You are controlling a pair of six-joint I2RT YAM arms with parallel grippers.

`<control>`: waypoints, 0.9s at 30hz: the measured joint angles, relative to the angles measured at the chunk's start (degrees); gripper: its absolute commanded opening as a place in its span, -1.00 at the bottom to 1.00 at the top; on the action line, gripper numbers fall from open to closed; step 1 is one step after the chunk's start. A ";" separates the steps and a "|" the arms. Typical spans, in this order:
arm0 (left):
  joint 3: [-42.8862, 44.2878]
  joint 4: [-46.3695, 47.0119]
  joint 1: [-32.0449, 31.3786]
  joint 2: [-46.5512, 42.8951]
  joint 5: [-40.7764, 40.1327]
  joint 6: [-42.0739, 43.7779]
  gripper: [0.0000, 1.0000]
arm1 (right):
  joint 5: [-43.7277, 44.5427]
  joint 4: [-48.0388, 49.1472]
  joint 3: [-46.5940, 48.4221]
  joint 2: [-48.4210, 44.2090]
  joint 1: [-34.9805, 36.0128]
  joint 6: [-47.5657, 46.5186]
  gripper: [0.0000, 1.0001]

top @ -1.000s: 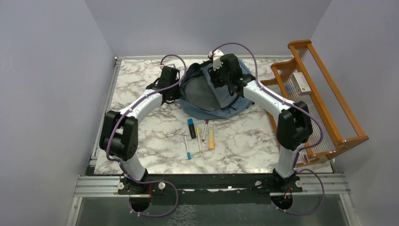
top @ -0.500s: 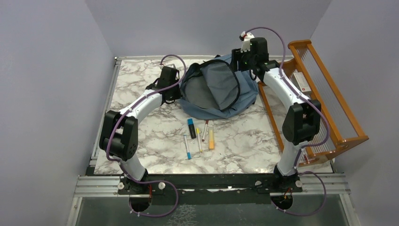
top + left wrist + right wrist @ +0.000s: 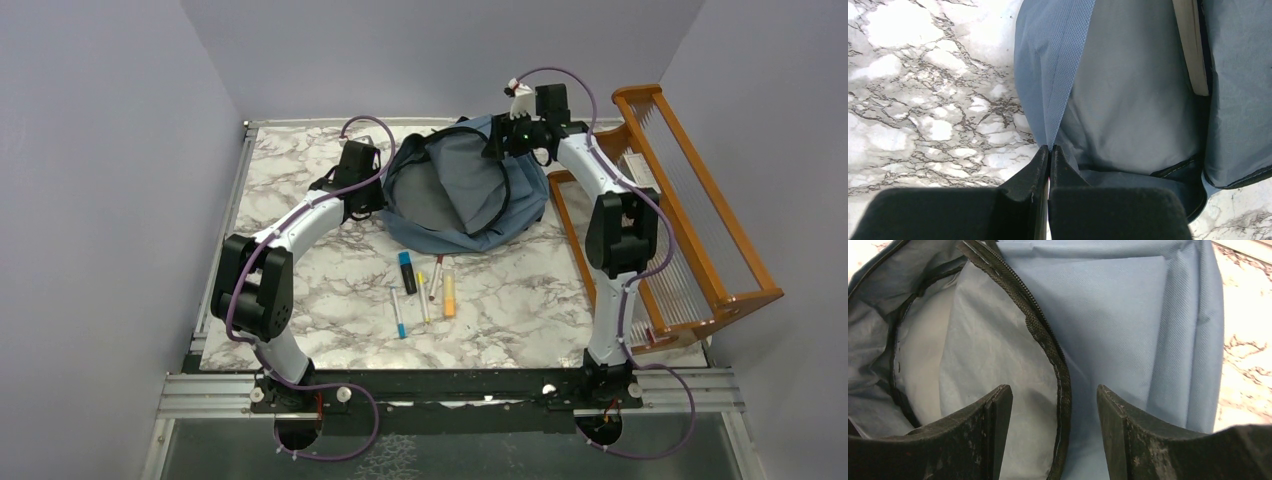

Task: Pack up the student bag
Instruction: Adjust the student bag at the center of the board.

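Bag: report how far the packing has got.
Done: the bag is unzipped and its mouth lies spread open. In hand: the left gripper is shut on the bag's left edge, while the right gripper hangs open over the zipper rim, gripping nothing. Left: the pens lie on the table in front of the bag, not yet packed.

- Left arm and right arm look the same: white tube links, chunky black joint housings, black bases sitting on the silver rail.
- Purple cable clipped along each one, looping out below the rail.
- Tiny green light on the right arm's black wrist block, far from the rail.
- Left claw: smooth matte black wedges. Right claw: black too, but scuffed grey.
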 measured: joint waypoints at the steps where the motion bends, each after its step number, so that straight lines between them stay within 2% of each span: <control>1: 0.00 0.00 0.00 0.00 0.04 0.00 -1.00 | -0.76 -0.17 0.46 0.52 0.00 -0.24 0.35; 9: 0.00 0.00 0.02 -0.02 0.50 0.00 -1.00 | -4.44 -1.62 3.32 2.75 0.07 -1.36 0.33; 13: -0.04 0.02 0.02 0.00 0.76 0.00 -1.00 | -6.23 -2.58 3.82 3.63 0.04 -1.92 0.24; 17: -0.04 0.02 0.02 0.00 0.96 0.00 -1.00 | -8.09 -3.34 3.96 4.31 0.04 -2.34 -0.03; 27: -0.07 0.04 0.02 0.00 1.25 0.00 -1.00 | -13.70 -4.46 3.96 4.28 0.04 -2.51 -0.54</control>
